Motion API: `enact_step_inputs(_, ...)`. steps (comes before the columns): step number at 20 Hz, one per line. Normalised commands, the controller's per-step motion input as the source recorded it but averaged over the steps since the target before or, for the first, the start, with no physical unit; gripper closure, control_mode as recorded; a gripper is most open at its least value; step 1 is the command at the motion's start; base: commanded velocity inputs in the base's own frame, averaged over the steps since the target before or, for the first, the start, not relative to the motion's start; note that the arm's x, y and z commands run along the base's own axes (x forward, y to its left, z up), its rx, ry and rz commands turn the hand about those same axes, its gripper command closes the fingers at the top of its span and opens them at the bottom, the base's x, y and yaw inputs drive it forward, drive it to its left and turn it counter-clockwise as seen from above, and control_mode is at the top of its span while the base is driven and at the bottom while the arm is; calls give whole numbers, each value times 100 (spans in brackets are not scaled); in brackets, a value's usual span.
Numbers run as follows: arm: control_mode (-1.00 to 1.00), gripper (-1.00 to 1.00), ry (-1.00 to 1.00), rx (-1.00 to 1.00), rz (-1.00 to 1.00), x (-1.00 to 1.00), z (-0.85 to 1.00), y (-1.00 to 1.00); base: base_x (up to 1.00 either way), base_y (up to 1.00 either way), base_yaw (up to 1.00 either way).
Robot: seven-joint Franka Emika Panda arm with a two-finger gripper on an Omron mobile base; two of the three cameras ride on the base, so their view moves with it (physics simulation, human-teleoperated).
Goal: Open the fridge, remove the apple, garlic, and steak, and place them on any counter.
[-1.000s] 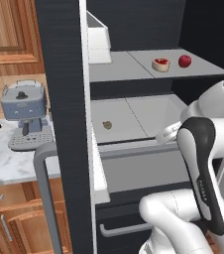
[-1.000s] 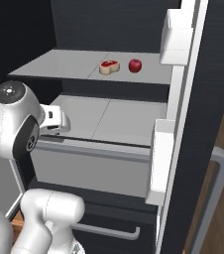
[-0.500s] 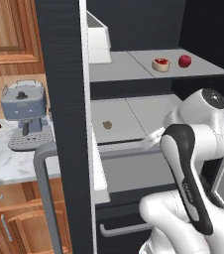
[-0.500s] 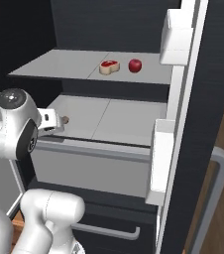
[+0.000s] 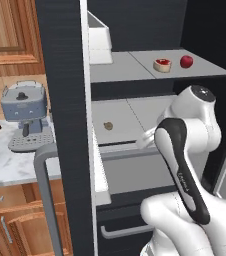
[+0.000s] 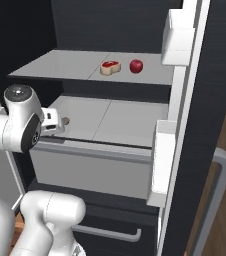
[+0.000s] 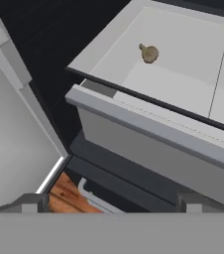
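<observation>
Your fridge (image 5: pixel 65 100) is already open, so you can reach inside. The gripper (image 7: pixel 111 201) sits low, by the front edge of the lower shelf. Its two tips are wide apart and hold nothing, likely so it can go around the garlic (image 7: pixel 149 53).

In the hand view, the garlic lies near the top middle, alone on the lower shelf. The apple (image 5: pixel 186 61) and the steak (image 5: pixel 162 65) rest side by side on the upper shelf, at the upper right of the left base view.

The left base view also shows you the counter (image 5: pixel 7 162) at the left with a coffee machine (image 5: pixel 25 112) on it. The right base view gives you the door bins (image 6: pixel 177 37) at the upper right.
</observation>
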Motion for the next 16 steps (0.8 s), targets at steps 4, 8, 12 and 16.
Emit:
enact_step_inputs(4, -100, -100, 0, 0, 0, 27, -11, 17, 0, 0, 0)
enact_step_inputs(8, -100, -100, 0, 0, 0, 34, -17, 11, 0, 0, 0)
enact_step_inputs(12, -100, -100, 0, 1, 0, 39, -14, 6, 0, 0, 0)
enact_step_inputs(16, -100, -100, 0, 1, 0, 45, -4, 13, 0, 0, 0)
